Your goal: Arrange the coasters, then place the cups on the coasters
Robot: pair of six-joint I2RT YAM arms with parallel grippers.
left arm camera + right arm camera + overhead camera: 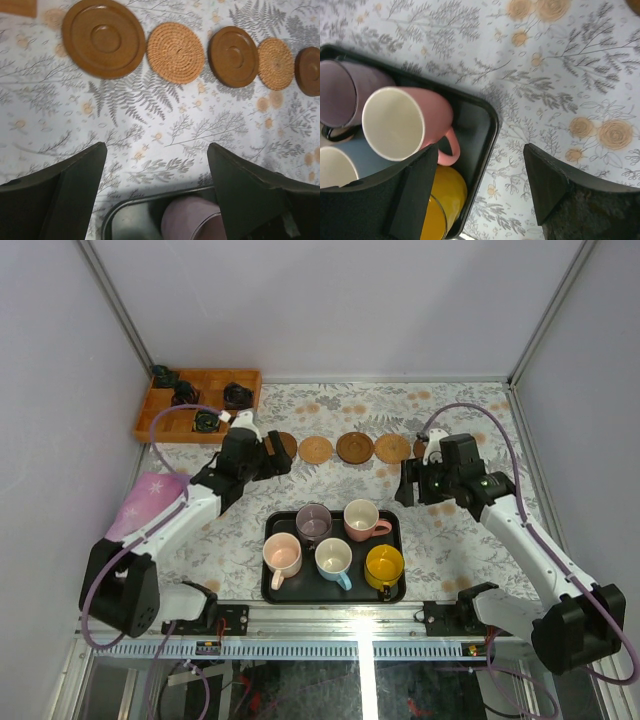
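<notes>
**Three Views, One Tray**

The top camera sits high behind the arm bases [205,612], looking down over the whole table [460,540]. The left wrist camera peers down, close, past the left hand [156,150] at the coasters [176,52] and tray [131,219] edge. The right wrist camera, also close, looks down past the right hand [480,150] at the tray's corner and cups [395,122]. All three share the tray.

Bare tablecloth [340,485] lay free between the coasters [354,448] and the black tray [330,597], left gripper [275,456] and right gripper [408,486] hung at either end of that strip, cups [333,558] crowded the tray nearly touching, wooden box [215,380] and pink cloth [150,502] filled the left side
</notes>
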